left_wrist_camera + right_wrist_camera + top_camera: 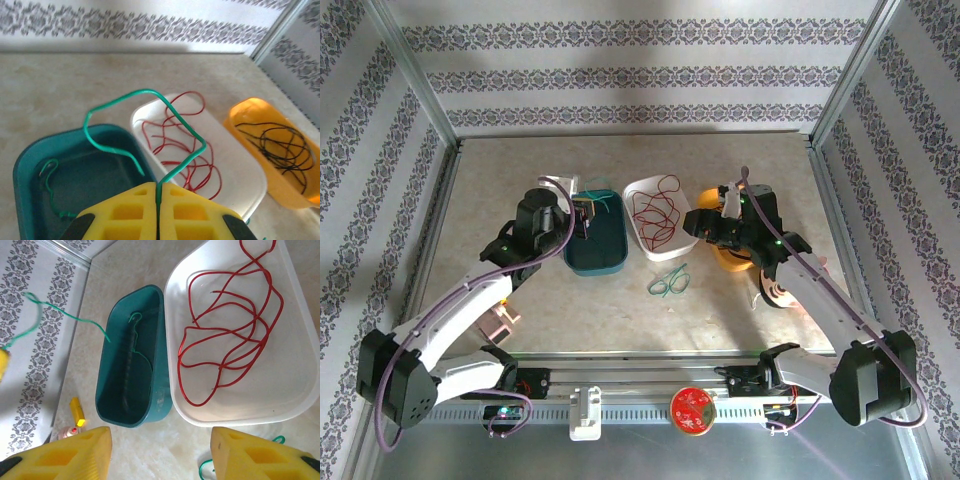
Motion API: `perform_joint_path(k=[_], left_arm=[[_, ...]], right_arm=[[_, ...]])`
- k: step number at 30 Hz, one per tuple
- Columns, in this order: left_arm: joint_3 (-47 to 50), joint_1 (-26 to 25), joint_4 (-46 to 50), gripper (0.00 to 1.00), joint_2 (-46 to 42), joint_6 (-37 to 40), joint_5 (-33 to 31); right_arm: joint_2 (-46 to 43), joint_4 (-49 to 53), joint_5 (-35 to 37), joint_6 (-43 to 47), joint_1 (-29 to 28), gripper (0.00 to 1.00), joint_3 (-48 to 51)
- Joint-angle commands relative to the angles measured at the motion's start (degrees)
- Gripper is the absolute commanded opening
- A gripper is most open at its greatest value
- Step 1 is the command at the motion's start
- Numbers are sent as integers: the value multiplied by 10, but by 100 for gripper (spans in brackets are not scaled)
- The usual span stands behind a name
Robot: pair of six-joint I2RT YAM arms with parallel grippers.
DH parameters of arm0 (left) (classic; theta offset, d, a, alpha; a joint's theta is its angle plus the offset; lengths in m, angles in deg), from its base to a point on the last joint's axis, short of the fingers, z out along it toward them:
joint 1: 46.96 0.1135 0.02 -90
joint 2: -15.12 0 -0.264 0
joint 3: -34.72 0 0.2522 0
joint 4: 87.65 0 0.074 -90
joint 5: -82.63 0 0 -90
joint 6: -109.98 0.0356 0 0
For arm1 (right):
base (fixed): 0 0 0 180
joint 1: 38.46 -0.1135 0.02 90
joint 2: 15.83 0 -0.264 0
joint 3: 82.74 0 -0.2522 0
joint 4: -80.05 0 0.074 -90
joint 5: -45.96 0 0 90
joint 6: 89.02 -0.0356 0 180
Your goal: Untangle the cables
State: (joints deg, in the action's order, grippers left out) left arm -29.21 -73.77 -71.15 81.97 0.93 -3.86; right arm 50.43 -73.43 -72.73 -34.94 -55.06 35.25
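Note:
My left gripper [158, 184] is shut on a green cable [145, 92], which rises from the yellow fingertips in a bent loop above the teal bin [20, 165]. From above, that gripper [585, 215] hangs over the teal bin [595, 262]. A second green cable [134, 319] lies inside the bin. Red cables [225, 335] lie looped in the white tray [295, 365]. Black cables [280, 145] fill the orange bin [280, 192]. Another green cable [670, 282] rests on the table. My right gripper [160, 440] is open above the right edge of the white tray, nothing between its fingers.
The three containers stand side by side mid-table, with the orange bin [732, 262] partly under my right arm. A red disc [693, 408] and a white block [586, 412] sit on the front rail. A small yellow piece [76, 411] lies left of the teal bin.

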Motion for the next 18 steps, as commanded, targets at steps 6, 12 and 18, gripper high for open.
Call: perform_joint_path(k=[6,12,18], left_arm=[[36,18,-37,0,106,-70,29],[22,24,-27,64,133,-69,5],[23,23,-27,100,61,-41,-27]], right_arm=[[-7,5,3,6,3,55,6],[-4,59,19,53,-13,56,-9],[17,138,76,105,-52,56,-3]])
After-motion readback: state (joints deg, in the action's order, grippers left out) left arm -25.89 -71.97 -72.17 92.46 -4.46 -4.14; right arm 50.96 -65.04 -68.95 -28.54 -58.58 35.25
